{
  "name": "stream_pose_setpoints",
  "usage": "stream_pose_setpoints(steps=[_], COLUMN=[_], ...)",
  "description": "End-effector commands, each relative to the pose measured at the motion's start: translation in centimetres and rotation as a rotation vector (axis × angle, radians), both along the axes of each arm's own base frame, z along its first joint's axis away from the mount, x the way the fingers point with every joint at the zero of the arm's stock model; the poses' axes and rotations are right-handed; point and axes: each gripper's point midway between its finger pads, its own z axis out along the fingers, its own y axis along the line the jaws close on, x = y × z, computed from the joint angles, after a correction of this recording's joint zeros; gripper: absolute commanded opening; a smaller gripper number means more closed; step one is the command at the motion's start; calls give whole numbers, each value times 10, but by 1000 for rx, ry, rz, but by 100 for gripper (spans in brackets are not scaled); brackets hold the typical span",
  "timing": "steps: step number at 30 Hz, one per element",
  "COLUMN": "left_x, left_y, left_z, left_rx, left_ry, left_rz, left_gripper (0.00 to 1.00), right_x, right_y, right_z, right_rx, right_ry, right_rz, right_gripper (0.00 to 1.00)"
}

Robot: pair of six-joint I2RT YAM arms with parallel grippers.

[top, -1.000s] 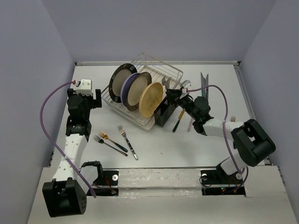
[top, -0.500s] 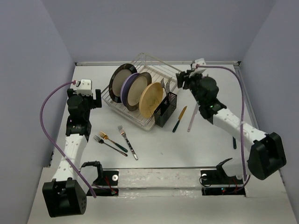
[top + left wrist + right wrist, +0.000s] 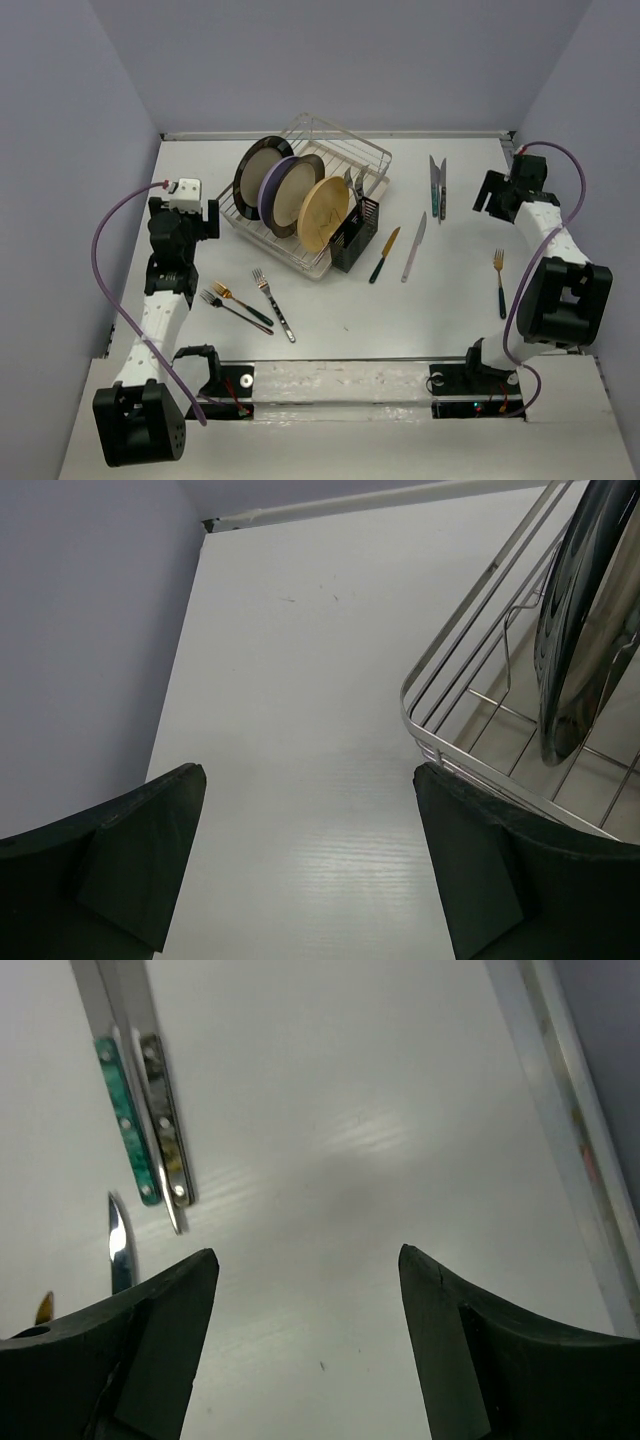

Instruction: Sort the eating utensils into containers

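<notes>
R gripper point(image 3: 305, 1345): jaws wide apart, nothing btwn them, hovering over bare table point(image 3: 350, 1160). Just ahead-left of it lie three table knives side by side, a teal-handled knife point(image 3: 124, 1125), a thin all-silver one and a darker-handled knife point(image 3: 166, 1140), touching or nearly so. Risk: one pinch may take all three, or the flat handles skid out. Further left are a silver knife point(image 3: 415, 247) and a gold-bladed knife point(image 3: 384, 255). A green-handled fork point(image 3: 500, 283) lies back toward R arm's base. The black cutlery holder point(image 3: 352, 238) sits well left of R gripper with a few utensils upright in it. It is tight against the wire dish rack point(image 3: 335, 148) and a tan plate point(image 3: 322, 212), so a drop-in could clip the plate or the pieces already standing. L gripper point(image 3: 305, 880): also open, empty; rack corner and a dark plate point(image 3: 585, 600) just to its right. Three forks point(image 3: 243, 306) lie nearer L arm's base, untouched.
</notes>
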Motion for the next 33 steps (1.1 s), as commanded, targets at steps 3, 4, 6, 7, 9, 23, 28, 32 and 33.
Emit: stream_pose_setpoints(steps=[3, 4, 6, 7, 9, 23, 28, 32, 33], left_x=[5, 4, 7, 8, 7, 6, 6, 6, 5], left_y=[1, -1, -1, 3, 3, -7, -3, 1, 2], left_z=[-7, -10, -13, -19, -20, -9, -5, -3, -3], left_rx=[29, 28, 31, 29, 26, 14, 15, 19, 21], left_ry=[-14, -11, 9, 34, 24, -22, -31, -40, -39], left_rz=[-18, -24, -25, -7, -8, -56, -42, -25, -21], left_gripper=[99, 99, 99, 99, 99, 99, 99, 99, 99], right_x=[-49, -55, -76, -87, -102, -173, -161, -143, -134], right_y=[-15, -20, -30, -27, -26, -35, -37, -36, -34], right_z=[-29, -35, -54, -64, -83, -139, -145, -152, -154], right_rx=[8, -26, -31, -24, -14, -69, -62, -61, -71], right_ry=[257, 294, 412, 479, 579, 972, 979, 954, 933], right_rz=[-27, -12, -35, -19, -11, 71, 75, 92, 104], right_gripper=[79, 79, 79, 78, 77, 53, 15, 2, 0])
